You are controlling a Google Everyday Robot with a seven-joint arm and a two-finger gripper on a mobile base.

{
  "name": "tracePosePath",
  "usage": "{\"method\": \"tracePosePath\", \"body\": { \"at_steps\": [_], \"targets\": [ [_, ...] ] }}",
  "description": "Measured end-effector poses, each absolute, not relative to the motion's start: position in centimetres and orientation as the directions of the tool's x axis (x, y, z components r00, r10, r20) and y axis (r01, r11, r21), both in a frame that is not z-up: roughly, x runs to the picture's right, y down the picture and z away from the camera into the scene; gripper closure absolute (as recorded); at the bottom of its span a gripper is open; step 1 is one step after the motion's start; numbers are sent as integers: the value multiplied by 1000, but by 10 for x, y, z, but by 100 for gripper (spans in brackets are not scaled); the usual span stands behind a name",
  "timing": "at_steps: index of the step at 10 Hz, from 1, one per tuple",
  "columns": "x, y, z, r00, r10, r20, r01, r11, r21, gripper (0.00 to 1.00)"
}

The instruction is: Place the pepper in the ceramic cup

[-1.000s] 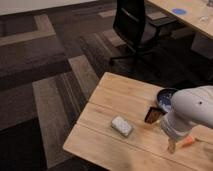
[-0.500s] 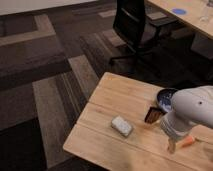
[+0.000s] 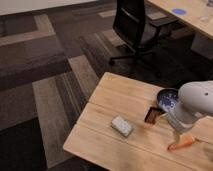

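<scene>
The pepper [image 3: 182,144], slim and orange, lies on the wooden table [image 3: 115,97] well in from its front edge. My gripper [image 3: 176,135] hangs below the white arm [image 3: 196,104], right over the pepper's left end, and stands open. Nothing is lifted in it. The ceramic cup [image 3: 165,98], a dark blue speckled bowl, sits behind and a little left of the gripper. The arm hides its right side.
A small dark brown box [image 3: 153,115] sits just left of the arm, in front of the cup. A whitish rectangular block [image 3: 121,126] lies further left. A black office chair [image 3: 134,25] stands on the carpet behind the table, beside another desk [image 3: 192,12].
</scene>
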State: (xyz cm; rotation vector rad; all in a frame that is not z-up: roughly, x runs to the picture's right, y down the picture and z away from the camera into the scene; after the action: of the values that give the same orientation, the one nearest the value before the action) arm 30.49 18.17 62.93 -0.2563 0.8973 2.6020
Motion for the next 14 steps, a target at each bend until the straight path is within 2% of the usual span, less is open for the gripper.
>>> {"method": "tracePosePath", "body": {
  "at_steps": [2, 6, 8, 14],
  "targets": [
    [335, 179, 640, -935, 268, -233, -354, -749, 560, 35],
    [334, 179, 640, -935, 268, -232, -354, -748, 561, 35],
    [352, 197, 648, -954, 223, -198, -298, -741, 602, 35],
    [351, 198, 649, -954, 224, -200, -300, -740, 603, 35]
  ]
}}
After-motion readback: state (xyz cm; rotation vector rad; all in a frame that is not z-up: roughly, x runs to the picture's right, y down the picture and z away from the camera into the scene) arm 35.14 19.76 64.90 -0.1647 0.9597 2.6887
